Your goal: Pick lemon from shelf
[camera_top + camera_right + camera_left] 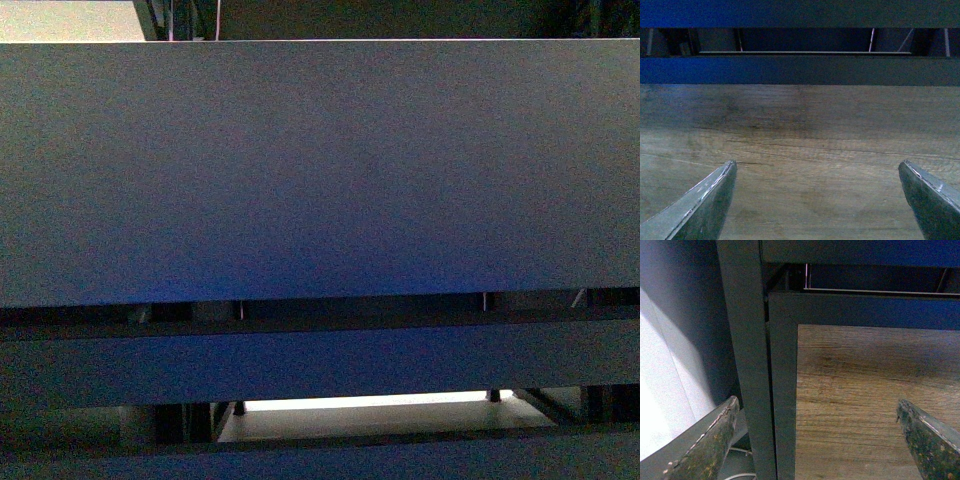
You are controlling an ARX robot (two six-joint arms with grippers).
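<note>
Widely spread, the left end effector (816, 403) and right end effector (817, 163) hover in front of the shelf (800, 120).

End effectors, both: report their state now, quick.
Left end effector: open, fingers wide apart, holding nothing.
Right end effector: open, fingers wide apart, holding nothing.
</note>
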